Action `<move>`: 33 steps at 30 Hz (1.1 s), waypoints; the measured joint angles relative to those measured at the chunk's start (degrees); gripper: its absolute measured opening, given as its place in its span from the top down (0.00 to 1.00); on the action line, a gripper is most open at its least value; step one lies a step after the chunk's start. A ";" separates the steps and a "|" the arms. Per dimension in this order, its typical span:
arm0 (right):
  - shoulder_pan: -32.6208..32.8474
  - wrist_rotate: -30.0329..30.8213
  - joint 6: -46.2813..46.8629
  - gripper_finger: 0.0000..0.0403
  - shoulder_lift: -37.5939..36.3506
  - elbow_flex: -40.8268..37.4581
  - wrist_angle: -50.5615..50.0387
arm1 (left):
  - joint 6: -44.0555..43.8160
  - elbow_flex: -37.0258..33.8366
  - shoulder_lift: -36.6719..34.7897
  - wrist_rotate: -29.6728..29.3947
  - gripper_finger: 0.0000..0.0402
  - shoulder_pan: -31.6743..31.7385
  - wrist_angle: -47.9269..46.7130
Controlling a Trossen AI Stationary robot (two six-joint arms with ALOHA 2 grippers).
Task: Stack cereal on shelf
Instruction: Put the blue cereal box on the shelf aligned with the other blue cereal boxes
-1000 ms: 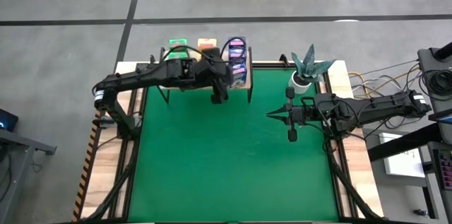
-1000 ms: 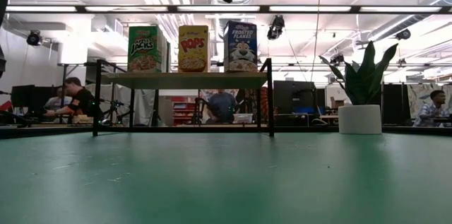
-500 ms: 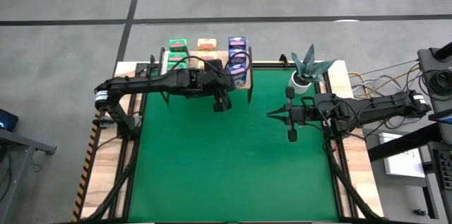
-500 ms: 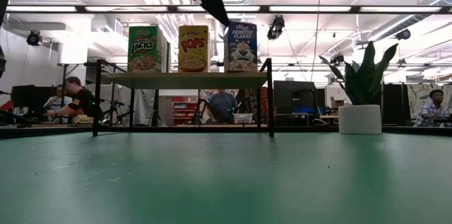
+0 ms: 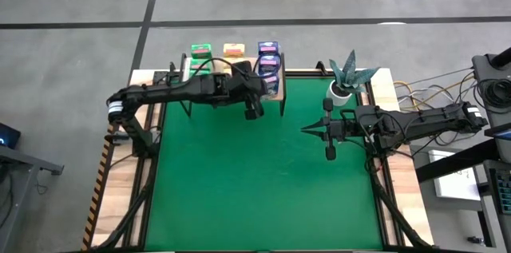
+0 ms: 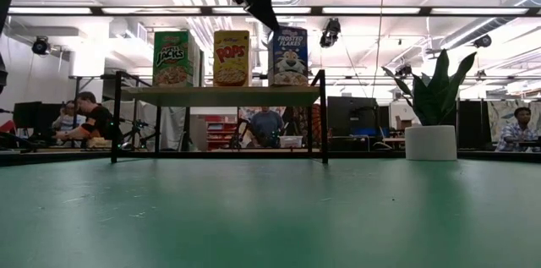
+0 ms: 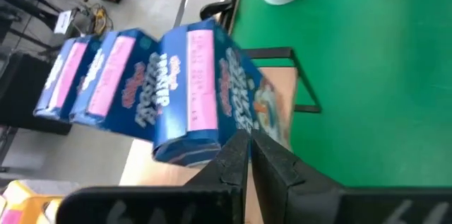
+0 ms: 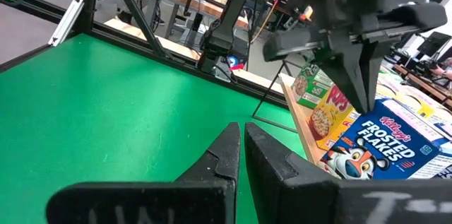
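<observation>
The shelf (image 6: 220, 95) stands at the table's far edge on thin black legs. Rows of cereal stand on its plank: green (image 6: 172, 58), yellow (image 6: 232, 58) and blue (image 6: 288, 55). In the high view the rows run back as green (image 5: 201, 48), yellow (image 5: 233, 49) and blue (image 5: 269, 61). My left gripper (image 5: 253, 110) hovers shut just in front of the shelf's right part, above the front blue box (image 7: 194, 97), holding nothing. My right gripper (image 5: 307, 129) waits shut over the mat to the right, also shown in its own wrist view (image 8: 241, 139).
A white pot with a spiky plant (image 5: 345, 81) stands at the far right of the green mat (image 5: 263, 181), which lies open in front of the shelf. People sit and stand in the room beyond the table (image 6: 89, 116).
My left gripper has sunk a little at the shelf's front, and its fingers have come together. The blue box it was over stays standing on the plank. My right arm has kept still.
</observation>
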 joint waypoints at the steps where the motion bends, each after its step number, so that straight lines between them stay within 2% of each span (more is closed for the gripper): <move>1: 0.00 0.00 0.02 0.97 0.00 0.00 0.00 | 0.01 -0.01 0.02 0.00 1.00 0.40 0.02; 15: 0.00 0.00 -0.04 0.97 0.00 0.00 0.00 | -0.72 -0.01 0.04 0.00 1.00 1.46 0.53; 20: 0.00 0.00 -0.04 0.97 0.00 0.00 -0.02 | -0.79 1.72 -0.53 -0.25 1.00 -0.38 -4.89; 26: 0.00 0.00 -0.09 0.97 0.00 0.00 -0.01 | 0.66 4.07 -2.60 -9.90 1.00 -1.42 -6.81; 33: 0.00 0.00 0.00 0.97 0.00 0.00 -0.02 | 0.17 4.07 -1.11 -10.47 1.00 0.99 -5.58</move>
